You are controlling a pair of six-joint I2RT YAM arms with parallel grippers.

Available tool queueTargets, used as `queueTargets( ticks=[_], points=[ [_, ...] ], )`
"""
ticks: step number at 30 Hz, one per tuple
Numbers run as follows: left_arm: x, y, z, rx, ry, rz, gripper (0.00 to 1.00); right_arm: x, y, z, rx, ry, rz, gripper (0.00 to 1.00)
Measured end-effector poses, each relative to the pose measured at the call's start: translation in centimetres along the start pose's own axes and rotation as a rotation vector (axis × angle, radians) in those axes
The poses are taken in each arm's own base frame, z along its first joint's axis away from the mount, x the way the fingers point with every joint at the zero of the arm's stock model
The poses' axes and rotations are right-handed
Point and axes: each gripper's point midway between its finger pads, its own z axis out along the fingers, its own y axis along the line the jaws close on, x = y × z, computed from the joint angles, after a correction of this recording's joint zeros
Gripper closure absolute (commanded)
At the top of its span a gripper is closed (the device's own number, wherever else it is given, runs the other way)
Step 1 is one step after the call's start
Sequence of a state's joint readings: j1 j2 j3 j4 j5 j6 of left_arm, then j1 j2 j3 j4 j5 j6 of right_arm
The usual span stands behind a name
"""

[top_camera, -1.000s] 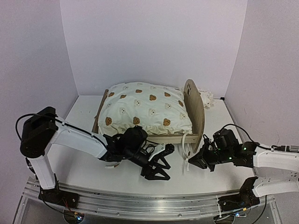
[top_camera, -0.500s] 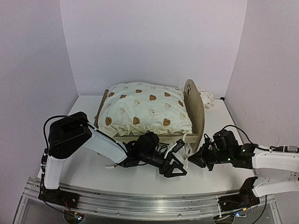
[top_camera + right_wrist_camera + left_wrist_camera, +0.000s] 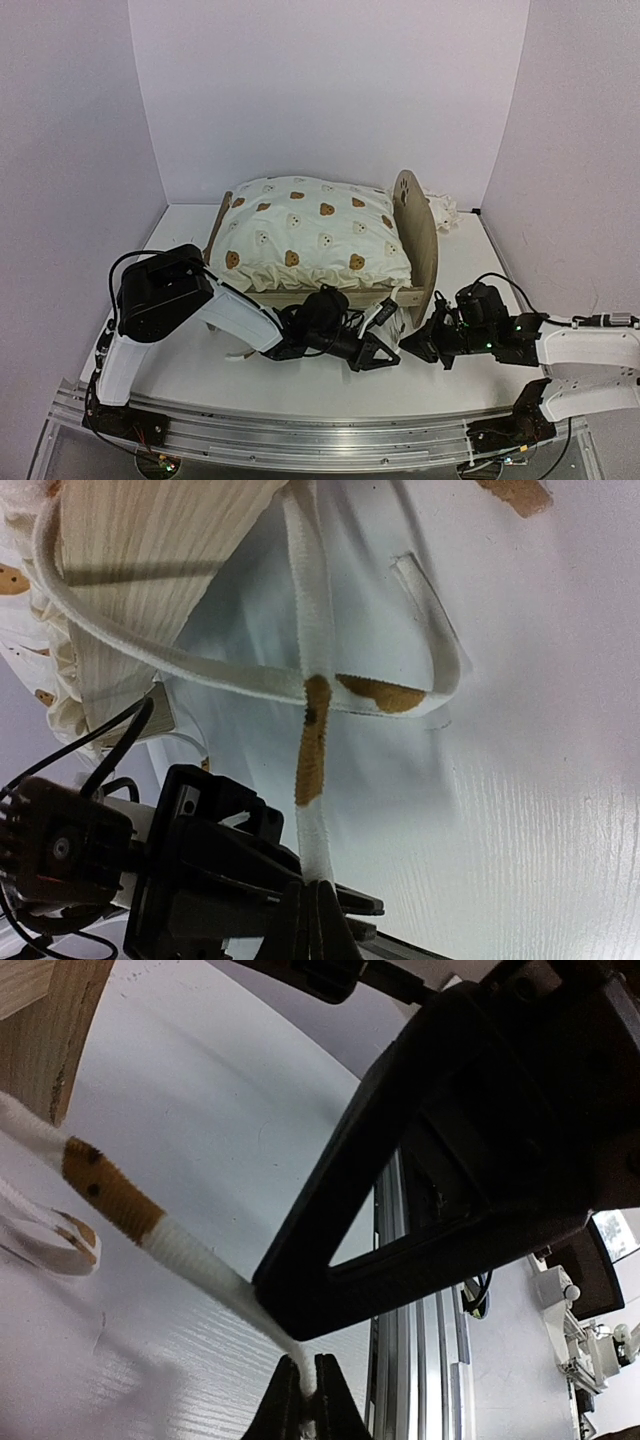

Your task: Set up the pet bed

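Note:
The pet bed point(image 3: 421, 238) stands mid-table with its cream bear-print cushion point(image 3: 310, 235) lying on the frame. Cream ties point(image 3: 398, 318) hang from the cushion by the foot of the headboard. My left gripper point(image 3: 386, 356) lies low on the table there, shut on a cream tie with a brown patch point(image 3: 110, 1195) that runs into its jaws point(image 3: 308, 1385). My right gripper point(image 3: 412, 345) faces it almost tip to tip and is shut on a brown-patched tie point(image 3: 315, 630) at its jaws point(image 3: 320, 895). Whether both hold the same tie I cannot tell.
A small cream fabric piece point(image 3: 442, 210) lies behind the headboard at the back right. A second tie point(image 3: 250, 680) loops across under the wooden frame point(image 3: 150, 550). The aluminium rail point(image 3: 320, 430) runs along the table's near edge. White walls close three sides.
My left arm has swung right along the table front to the headboard's foot, and its gripper has gone from open to shut on the tie. The right arm has barely moved.

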State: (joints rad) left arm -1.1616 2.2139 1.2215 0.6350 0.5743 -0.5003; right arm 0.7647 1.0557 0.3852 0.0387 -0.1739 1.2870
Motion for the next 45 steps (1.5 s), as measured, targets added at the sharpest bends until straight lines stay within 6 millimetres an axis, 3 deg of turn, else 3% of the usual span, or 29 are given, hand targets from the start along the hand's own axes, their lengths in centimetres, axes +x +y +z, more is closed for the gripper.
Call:
queueTargets(
  ticks=[1,3,6,10,16,21,25,32,35,40,45],
  points=[
    [0.0,0.1,0.0,-0.005,-0.002,0.002,1.00,0.1,-0.1,-0.1,-0.006,-0.001,0.003,0.99],
    [0.0,0.1,0.1,-0.013,-0.002,0.001,1.00,0.2,-0.4,-0.4,-0.015,-0.002,0.008,0.84],
    [0.1,0.4,0.2,-0.028,0.005,0.002,1.00,0.3,-1.1,-0.7,-0.015,-0.013,-0.023,0.70],
    [0.6,1.1,0.2,-0.065,0.028,0.024,1.00,-0.1,-2.3,-1.2,0.004,-0.054,-0.142,0.65],
    [1.8,1.8,-0.5,-0.117,0.098,0.102,1.00,-1.4,-5.1,-1.4,0.095,-0.136,-0.468,0.57],
    [1.3,1.6,-1.4,-0.133,0.123,0.164,1.00,-2.3,-7.5,-0.1,0.184,-0.156,-0.669,0.54],
    [0.3,1.9,-2.6,-0.135,0.129,0.175,1.00,-2.9,-7.8,1.6,0.211,-0.144,-0.751,0.53],
    [-0.9,3.7,-4.0,-0.156,0.115,0.175,1.00,-3.9,-5.2,3.9,0.154,-0.177,-0.806,0.58],
    [-1.0,3.8,-4.1,-0.153,0.115,0.176,1.00,-4.2,-4.4,4.0,0.130,-0.199,-0.815,0.67],
    [-0.9,3.6,-4.1,-0.145,0.117,0.175,1.00,-4.4,-3.9,4.4,0.117,-0.208,-0.820,0.92],
    [-1.0,3.7,-4.1,-0.144,0.118,0.189,1.00,-4.3,-3.6,4.5,0.110,-0.204,-0.817,1.00]
  ],
)
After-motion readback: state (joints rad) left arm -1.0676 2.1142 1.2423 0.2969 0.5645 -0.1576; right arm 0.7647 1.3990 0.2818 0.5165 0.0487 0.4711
